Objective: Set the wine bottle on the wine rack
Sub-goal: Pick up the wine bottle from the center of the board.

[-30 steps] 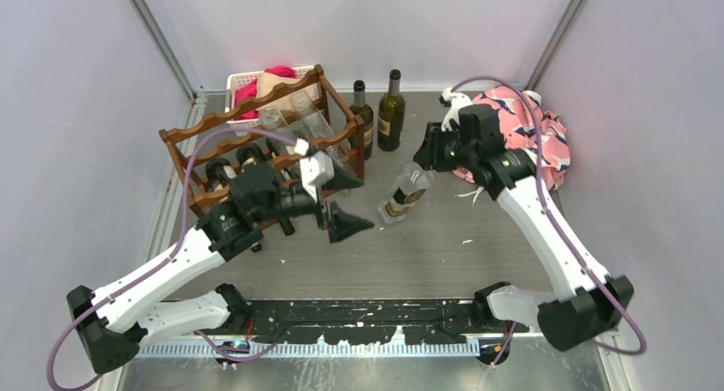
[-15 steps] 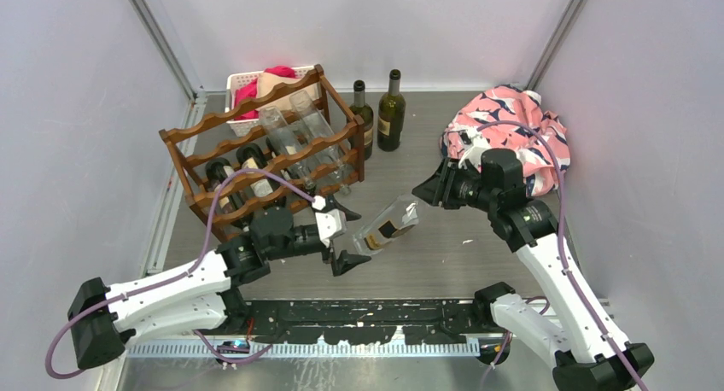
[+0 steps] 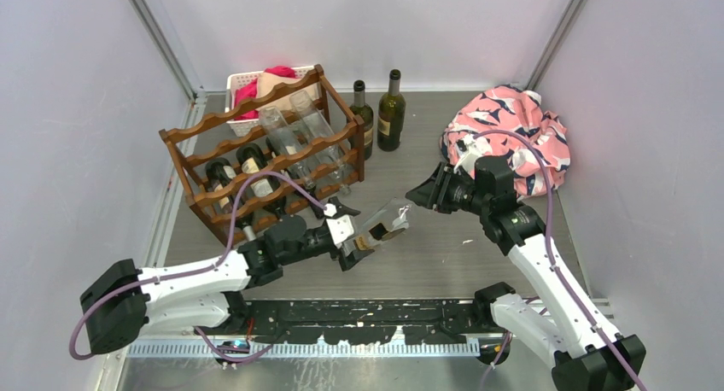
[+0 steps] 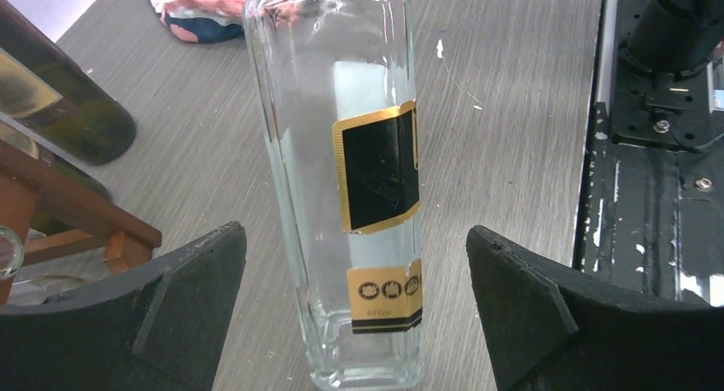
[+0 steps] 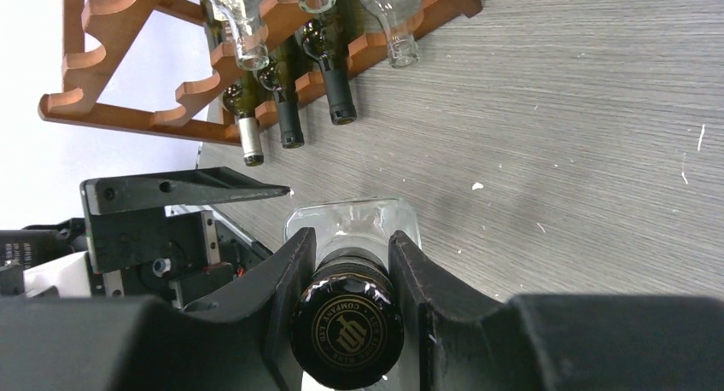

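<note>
since the left gripper (image 3: 352, 236) has swung off the wine rack (image 3: 222, 111) and the right gripper (image 3: 420, 195) has carried the clear wine bottle (image 3: 384, 223) nearer, the spread left jaws now flank the bottle's base while the right stays pinched on its neck; reads as a handover. bottle is held tilted over mid-table, rack at its 10 o'clock. cap (image 5: 346, 327) reads "company"; black gold-edged label (image 4: 376, 169) shows no legible text.

Low-stretched left arm (image 3: 192, 276), left end effector (image 3: 352, 235) spread wide, bent right arm (image 3: 546, 267), right end effector (image 3: 423, 195) clamped.
</note>
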Motion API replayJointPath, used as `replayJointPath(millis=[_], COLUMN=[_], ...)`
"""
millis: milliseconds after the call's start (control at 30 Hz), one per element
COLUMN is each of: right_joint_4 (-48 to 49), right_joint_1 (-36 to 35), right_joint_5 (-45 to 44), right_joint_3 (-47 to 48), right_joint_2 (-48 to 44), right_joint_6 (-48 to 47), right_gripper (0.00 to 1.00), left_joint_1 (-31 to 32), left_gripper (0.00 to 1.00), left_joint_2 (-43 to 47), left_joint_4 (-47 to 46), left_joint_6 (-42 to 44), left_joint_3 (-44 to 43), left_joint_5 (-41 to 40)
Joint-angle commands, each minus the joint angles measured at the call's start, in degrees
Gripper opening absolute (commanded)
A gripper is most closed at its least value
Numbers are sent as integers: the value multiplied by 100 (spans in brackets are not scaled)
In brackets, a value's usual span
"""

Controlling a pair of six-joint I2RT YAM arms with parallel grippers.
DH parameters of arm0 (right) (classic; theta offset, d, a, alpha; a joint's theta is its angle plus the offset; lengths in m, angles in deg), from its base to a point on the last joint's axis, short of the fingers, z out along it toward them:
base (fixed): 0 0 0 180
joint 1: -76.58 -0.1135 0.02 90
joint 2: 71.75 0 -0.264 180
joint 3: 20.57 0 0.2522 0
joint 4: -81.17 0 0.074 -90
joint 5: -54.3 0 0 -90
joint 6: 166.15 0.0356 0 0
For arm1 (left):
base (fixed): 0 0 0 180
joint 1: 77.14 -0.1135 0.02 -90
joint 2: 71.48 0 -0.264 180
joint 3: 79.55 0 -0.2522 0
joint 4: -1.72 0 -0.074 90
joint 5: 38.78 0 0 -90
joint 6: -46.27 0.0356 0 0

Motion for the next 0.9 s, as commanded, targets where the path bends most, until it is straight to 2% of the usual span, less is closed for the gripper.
replayJointPath(millis=[0,133,367,467,600,633,700,767,800,867], right_joint_4=[1250,1314,1392,1466,1476,1479,1476,1484,1472,1387], right_joint_1=[29,39,46,56,70,70,68,64,68,71], right_joint_5=[521,551,637,674,682,695,729,809,878,1088], right_joint_3=[85,50,-31,-60,-112,-123,-148,-166,-163,-153], right_joint_2=[-195,-171,-111,-77,-53,-46,-10,42,81,171], right_joint_6=[599,617,643,680,677,680,677,681,669,572], right_gripper=[1,1,1,1,1,1,1,4,10,28], left_joint_1=[9,15,6,0,-4,-13,-20,-48,-80,-187], left_gripper=[100,100,100,92,73,63,3,0,0,0], left_joint_2=[-362,-795,-1343,-1549,-1574,-1541,-1445,-1284,-1195,-1007], left_joint_4=[-1013,-1270,-1404,-1350,-922,-807,-530,-195,-2,612], left_joint_6=[43,-9,295,339,435,483,548,682,784,959], left_joint_3=[54,49,-24,-117,-279,-304,-359,-369,-399,-505], left_joint_5=[-112,-80,-752,-763,-595,-498,-469,-238,-114,176])
